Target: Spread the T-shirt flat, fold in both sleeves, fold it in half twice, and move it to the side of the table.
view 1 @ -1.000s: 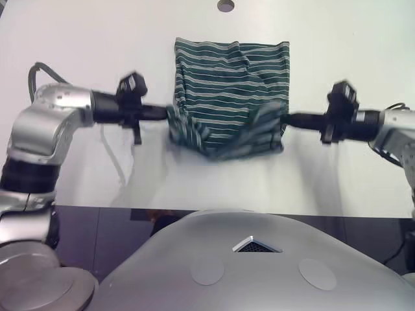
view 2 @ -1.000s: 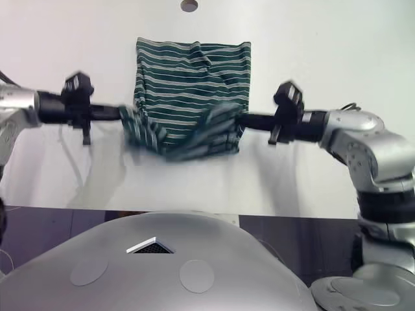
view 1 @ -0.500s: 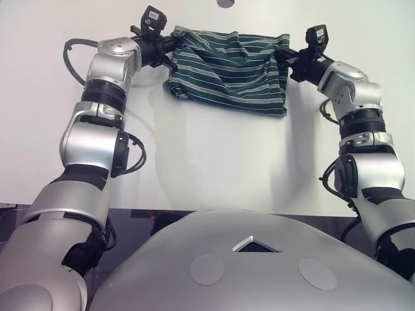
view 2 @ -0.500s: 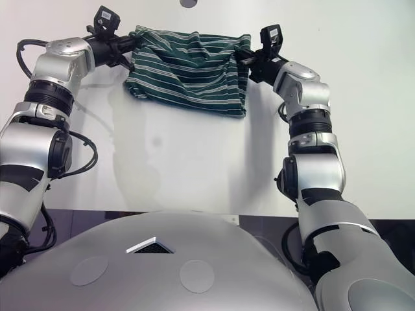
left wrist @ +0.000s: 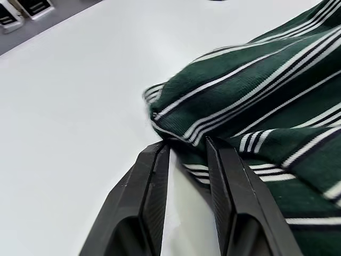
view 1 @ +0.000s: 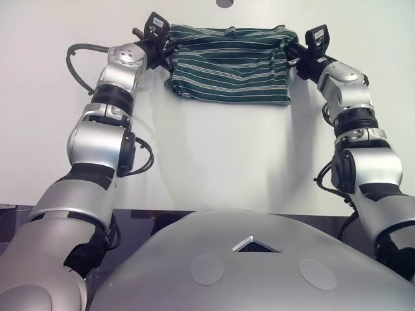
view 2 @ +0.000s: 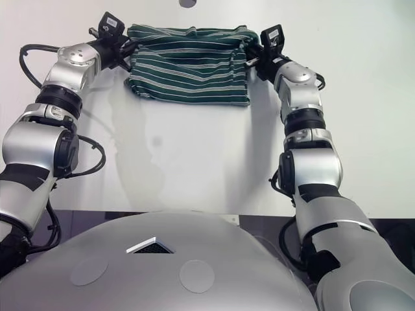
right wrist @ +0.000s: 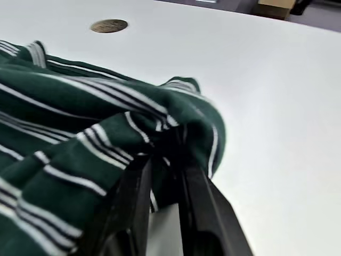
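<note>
Left eye view: T-shirt [view 1: 227, 65] lies folded near grommet [view 1: 225, 3]; left gripper [view 1: 171, 48] and right gripper [view 1: 290, 52] are opening at its corners; likely a halving done, move aside pending.

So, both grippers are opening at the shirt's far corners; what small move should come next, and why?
Probably open both grippers wider and let the corners go. The left gripper and the right gripper are each opening at a far corner of the T-shirt. It lies doubled over on the table with a fairly straight near edge, so this fold looks laid down.
</note>
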